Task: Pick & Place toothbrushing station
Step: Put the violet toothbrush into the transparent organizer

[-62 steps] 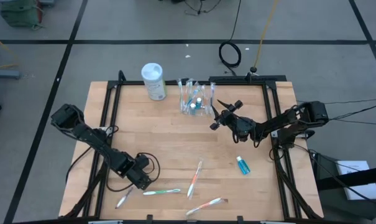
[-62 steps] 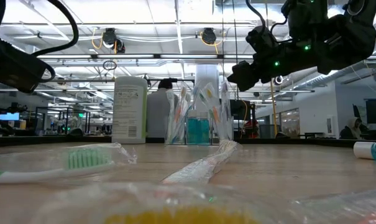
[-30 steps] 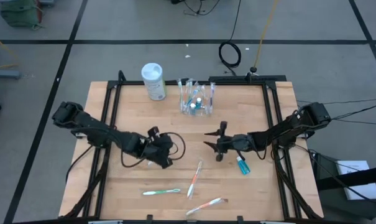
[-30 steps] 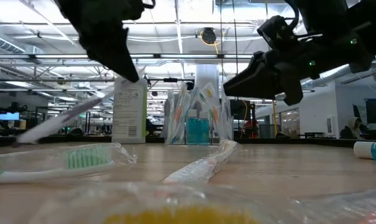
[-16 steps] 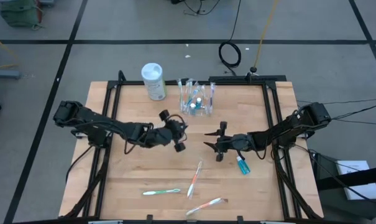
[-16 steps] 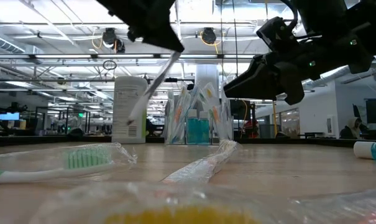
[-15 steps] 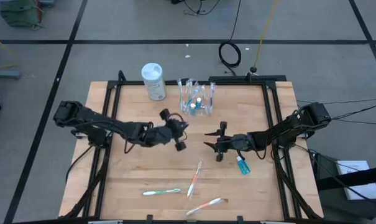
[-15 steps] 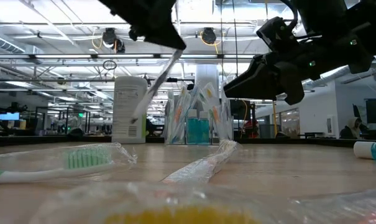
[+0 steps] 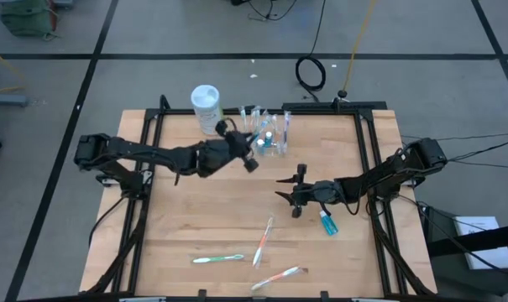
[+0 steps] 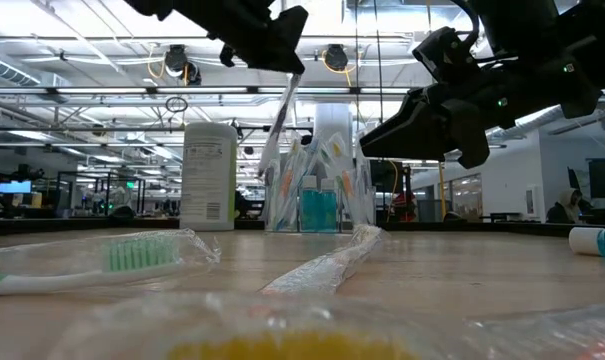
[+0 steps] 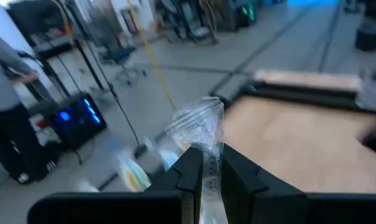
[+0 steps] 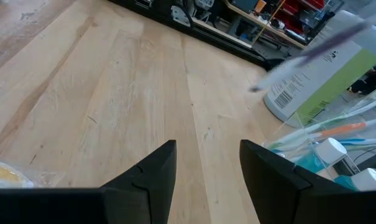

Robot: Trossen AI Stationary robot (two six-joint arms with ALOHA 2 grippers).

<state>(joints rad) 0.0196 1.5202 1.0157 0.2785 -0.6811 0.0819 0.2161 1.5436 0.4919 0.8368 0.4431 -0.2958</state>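
The clear cup (image 9: 268, 141) (image 10: 317, 205) (image 12: 337, 149) stands near the table's far edge with wrapped toothbrushes and blue tubes in it. My left gripper (image 9: 252, 145) (image 10: 290, 66) (image 11: 207, 160) hovers just left of the cup, shut on a wrapped toothbrush (image 10: 275, 125). My right gripper (image 9: 287, 192) (image 12: 203, 177) is open above mid-table, right of centre, with nothing between its fingers. Three wrapped toothbrushes (image 9: 262, 242) (image 9: 218, 259) (image 9: 276, 276) lie flat near the front edge. A blue toothpaste tube (image 9: 327, 222) (image 10: 594, 241) lies beside the right gripper. My left gripper pinches the wrapped toothbrush between its two fingers near its upper end (image 10: 287, 82). The brush hangs below the fingers, steep and slightly slanted, clear of the table, its lower end (image 10: 265, 165) beside the cup. In the wrist view the crinkled wrapper end (image 11: 200, 121) sticks out past the fingertips.
A white canister (image 9: 207, 107) (image 10: 209, 175) (image 12: 324, 74) stands left of the cup, close behind my left gripper. The bare wood between the two grippers (image 9: 237, 210) gives free room. Black frame rails (image 9: 149, 168) run along the table's sides.
My left gripper has carried the wrapped toothbrush from the table's front left toward the far edge, up and over to the cup, turning its wrist. The brush has swung from lying flat on the table to nearly upright. My right gripper has moved down and away from the cup.
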